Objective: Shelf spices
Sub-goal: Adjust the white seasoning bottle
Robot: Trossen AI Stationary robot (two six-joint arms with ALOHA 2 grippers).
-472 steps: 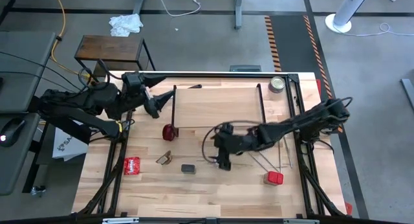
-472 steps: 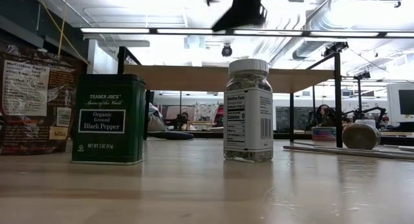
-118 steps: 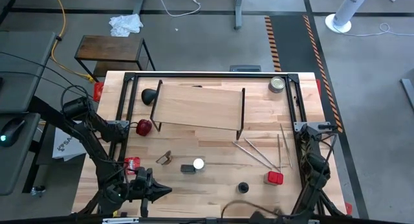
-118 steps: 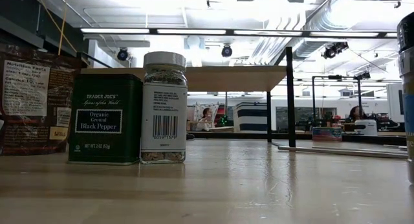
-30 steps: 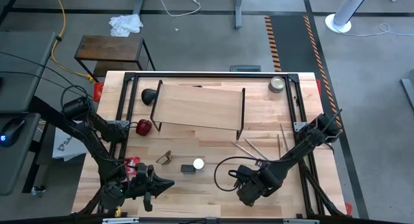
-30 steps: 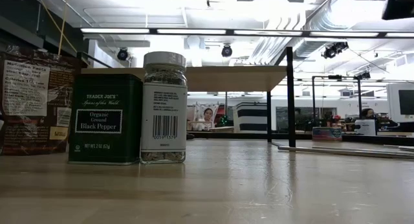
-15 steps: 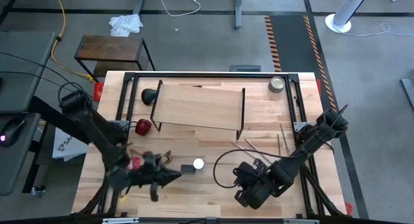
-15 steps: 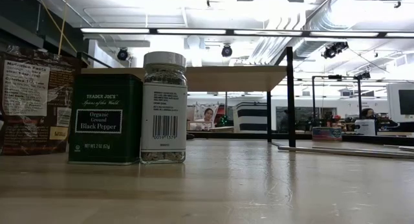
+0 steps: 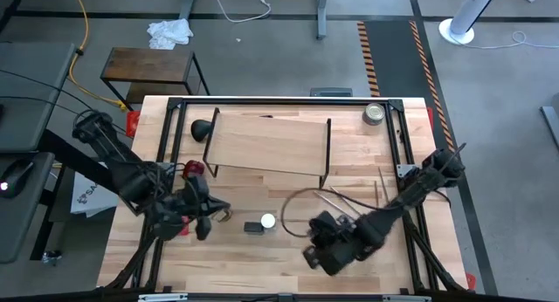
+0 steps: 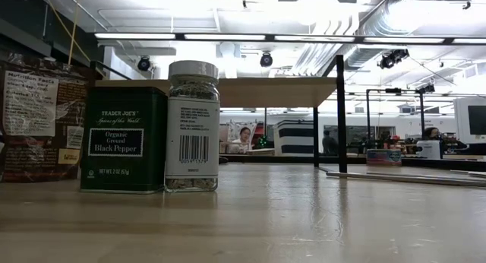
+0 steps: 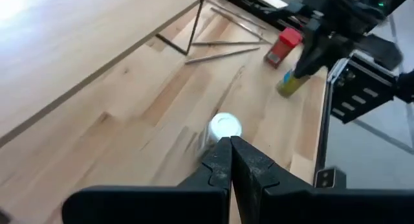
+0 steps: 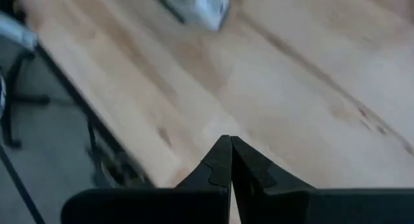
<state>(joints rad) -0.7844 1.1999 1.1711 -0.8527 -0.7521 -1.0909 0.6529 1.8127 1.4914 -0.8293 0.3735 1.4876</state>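
Both my arms have stayed over the table's near half in the last second. My left tool [image 9: 212,216], pressed together and holding nothing, now hangs well above the table, left of the white-capped jar [image 9: 267,221] and the green tin [image 9: 253,227]; a second ago it hung closer to the near edge. My right tool [image 9: 313,254], also pinched shut and empty, has shifted a little toward them. The shelf [image 9: 266,143] carries no spices yet, and the red-capped jar [image 9: 193,169] stands off its right end, so I judge shelving has barely begun.
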